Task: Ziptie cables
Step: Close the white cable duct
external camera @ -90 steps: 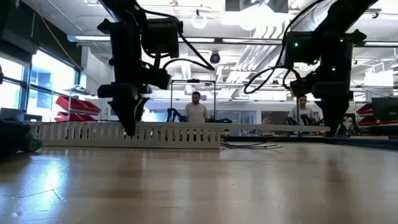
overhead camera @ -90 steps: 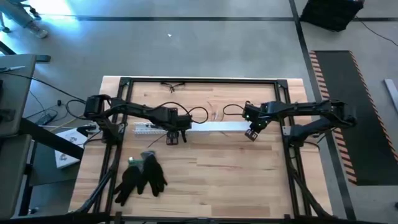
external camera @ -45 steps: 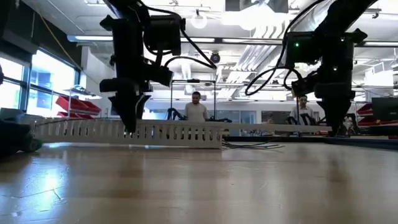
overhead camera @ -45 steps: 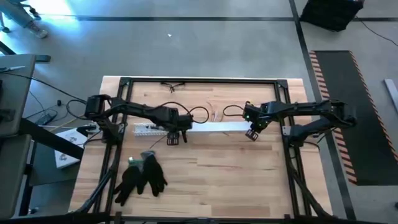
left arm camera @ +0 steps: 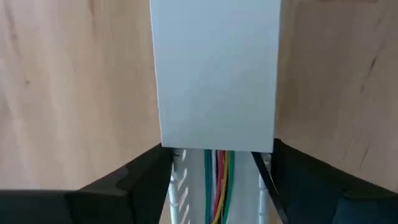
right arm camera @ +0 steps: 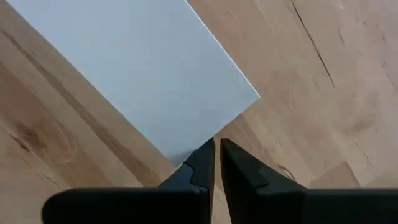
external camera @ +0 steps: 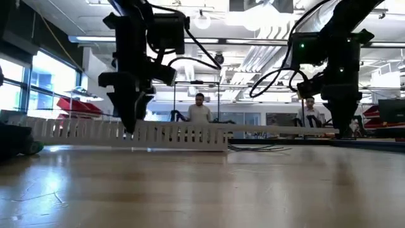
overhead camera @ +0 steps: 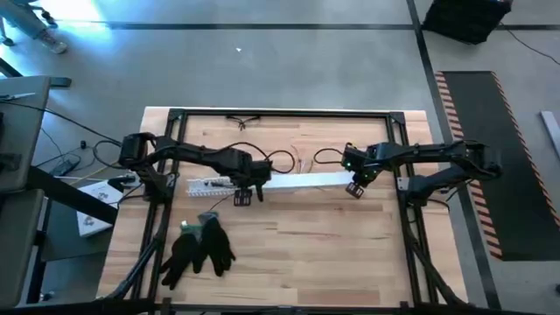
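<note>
A long white slotted channel (overhead camera: 210, 185) lies across the table's middle, and a flat white cover (overhead camera: 306, 180) closes its right part. Inside the uncovered part run the cables (left arm camera: 217, 186), thin green, red and yellow wires. My left gripper (overhead camera: 242, 198) stands over the channel where the cover ends, with one finger on each side of it. My right gripper (overhead camera: 354, 188) is shut, and its tips are down at the cover's right end (right arm camera: 186, 143). I cannot tell whether they touch it. My left gripper has the channel between its two fingers. One finger (left arm camera: 146, 177) is at each outer wall (left arm camera: 176, 186), right where the cover ends (left arm camera: 214, 140). The fingers come from above, pointing down, and lie across the channel. The channel's left part is lifted a little off the table.
A pair of black gloves (overhead camera: 199, 247) lies near the table's front left. Thin loose wires (external camera: 253, 147) lie on the table behind the channel. A black metal frame (overhead camera: 280, 113) runs around the table. Two people (external camera: 200, 111) stand far back in the room.
My left gripper has moved a little toward the table's near edge and has taken the channel along. The channel's left part has swung nearer. Its covered right end has stayed by my right gripper.
</note>
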Action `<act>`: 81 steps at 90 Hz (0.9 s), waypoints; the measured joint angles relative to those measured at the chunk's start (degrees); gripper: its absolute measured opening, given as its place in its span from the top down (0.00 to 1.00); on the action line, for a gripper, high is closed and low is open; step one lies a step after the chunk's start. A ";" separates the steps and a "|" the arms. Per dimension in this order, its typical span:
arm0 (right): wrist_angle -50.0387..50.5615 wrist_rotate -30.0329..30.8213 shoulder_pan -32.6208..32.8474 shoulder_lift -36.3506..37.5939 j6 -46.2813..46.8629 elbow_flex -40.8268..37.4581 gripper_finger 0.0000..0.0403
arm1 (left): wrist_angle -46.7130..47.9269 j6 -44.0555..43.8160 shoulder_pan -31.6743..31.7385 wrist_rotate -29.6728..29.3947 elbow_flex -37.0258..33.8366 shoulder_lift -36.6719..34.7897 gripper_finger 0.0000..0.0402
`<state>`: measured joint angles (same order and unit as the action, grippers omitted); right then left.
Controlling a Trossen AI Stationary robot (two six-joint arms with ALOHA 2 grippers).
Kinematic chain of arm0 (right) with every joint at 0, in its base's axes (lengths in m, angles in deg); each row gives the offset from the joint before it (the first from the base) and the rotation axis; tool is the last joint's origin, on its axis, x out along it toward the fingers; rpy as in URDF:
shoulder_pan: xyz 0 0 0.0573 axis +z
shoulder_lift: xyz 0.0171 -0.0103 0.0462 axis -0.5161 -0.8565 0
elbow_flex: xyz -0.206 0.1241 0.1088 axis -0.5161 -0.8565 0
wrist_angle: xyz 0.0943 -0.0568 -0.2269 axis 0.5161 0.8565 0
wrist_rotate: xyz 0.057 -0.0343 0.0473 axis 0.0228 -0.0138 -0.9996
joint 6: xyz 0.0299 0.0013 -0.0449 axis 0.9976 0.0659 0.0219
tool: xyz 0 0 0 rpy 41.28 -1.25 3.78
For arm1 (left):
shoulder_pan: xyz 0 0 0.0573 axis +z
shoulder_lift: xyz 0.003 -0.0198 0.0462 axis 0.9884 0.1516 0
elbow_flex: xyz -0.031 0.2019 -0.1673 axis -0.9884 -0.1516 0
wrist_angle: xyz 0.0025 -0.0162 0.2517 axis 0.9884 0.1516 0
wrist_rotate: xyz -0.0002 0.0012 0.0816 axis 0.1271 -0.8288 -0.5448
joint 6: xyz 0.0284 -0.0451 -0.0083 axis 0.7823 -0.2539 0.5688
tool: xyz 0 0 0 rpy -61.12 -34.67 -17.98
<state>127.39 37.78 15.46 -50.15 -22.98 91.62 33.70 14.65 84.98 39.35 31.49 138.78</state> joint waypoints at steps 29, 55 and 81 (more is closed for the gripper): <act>-0.74 0.00 0.00 0.02 -0.17 0.04 0.97 | 2.17 -1.49 0.79 0.03 0.21 0.02 0.40; -0.87 0.00 0.00 0.02 -0.19 0.04 0.97 | 7.81 -2.73 0.79 0.15 3.83 0.02 0.40; -0.88 0.03 0.00 0.02 -1.26 0.04 0.97 | 11.40 -3.26 0.79 -0.12 0.23 -0.02 0.40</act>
<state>126.51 37.81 15.46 -50.13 -24.24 91.66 45.10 11.39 85.77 39.23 31.72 138.76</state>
